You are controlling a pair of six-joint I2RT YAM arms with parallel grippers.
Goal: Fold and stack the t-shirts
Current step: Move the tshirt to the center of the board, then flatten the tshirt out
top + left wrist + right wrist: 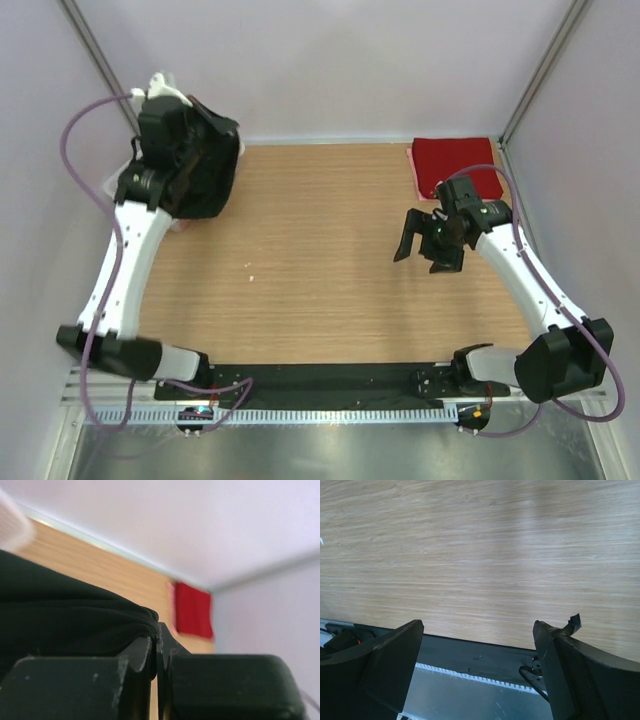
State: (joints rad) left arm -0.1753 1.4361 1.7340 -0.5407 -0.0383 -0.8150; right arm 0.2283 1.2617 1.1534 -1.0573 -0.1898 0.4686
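Your left gripper (172, 140) is at the far-left corner, clamped shut on a fold of the black t-shirt (210, 165). The left wrist view shows the cloth pinched between the closed jaws. The shirt hangs bunched over the white basket (165, 88), covering most of it. Only bits of the basket's white rim show around the arm, so you can't tell what else is inside.

The red t-shirt (455, 165) lies folded flat on the table (300, 280) at the far-right corner, well apart from the black one. It is outside any container.

Your right gripper (425, 240) hangs over bare wood near the right side, just in front of the red shirt. Its jaws are spread wide with nothing between them. The right wrist view shows both fingers (395, 665) apart above the table's near edge.
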